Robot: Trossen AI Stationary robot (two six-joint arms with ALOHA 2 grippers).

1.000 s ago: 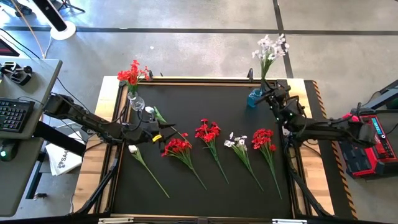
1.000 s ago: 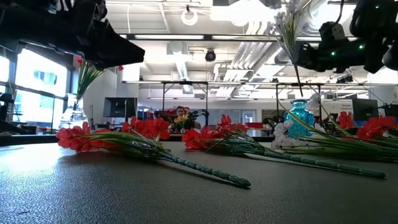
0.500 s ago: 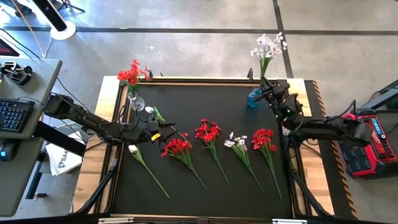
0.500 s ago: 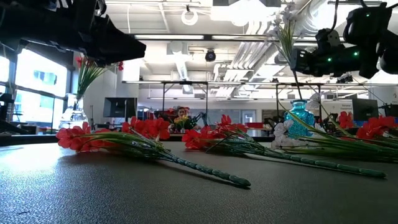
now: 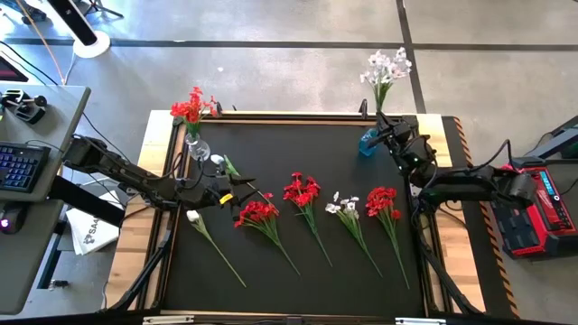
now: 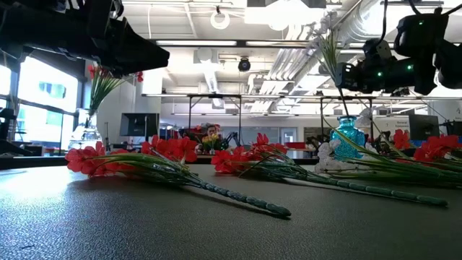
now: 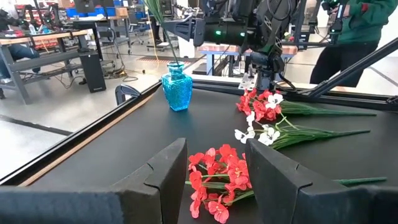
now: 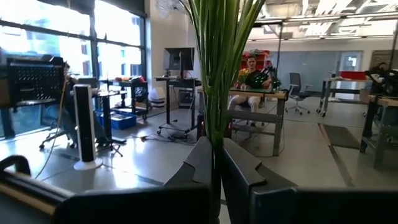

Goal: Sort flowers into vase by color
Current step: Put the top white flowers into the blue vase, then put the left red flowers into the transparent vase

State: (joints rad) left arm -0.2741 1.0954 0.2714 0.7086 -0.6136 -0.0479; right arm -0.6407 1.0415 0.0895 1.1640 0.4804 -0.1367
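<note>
My right gripper (image 5: pixel 386 132) is shut on a white flower spray (image 5: pixel 386 67) over the blue vase (image 5: pixel 368 142) at the far right. The spray's lower stem goes into the vase's mouth (image 7: pixel 175 63). A clear vase (image 5: pixel 197 148) at the far left holds red flowers (image 5: pixel 191 106). On the black mat lie three red sprays (image 5: pixel 257 212) (image 5: pixel 301 190) (image 5: pixel 381 200), a white spray (image 5: pixel 343 205) and two white buds (image 5: pixel 193 217) on long stems. My left gripper (image 7: pixel 214 163) hovers open over the mat's left side, short of the nearest red spray, holding nothing. My right gripper pinches the white spray's green stem bundle (image 8: pixel 215 134) between its two fingers, below where the leaves fan out. The fingers come roughly level from the table's right side and lie across the stem. The spray stands nearly upright, blossoms leaning past the far edge, its foot in the blue vase.
The mat has a raised black frame (image 5: pixel 271 118) on a wooden table (image 5: pixel 144 226). A desk with a keyboard (image 5: pixel 20 167) stands off the left side and red equipment (image 5: pixel 533 203) off the right. People (image 8: pixel 252 73) are in the room beyond.
My right gripper has gone a little toward the table's left and slightly down, still shut on the white spray. The spray's blossoms have swung left with it, while its foot stays at the blue vase.
</note>
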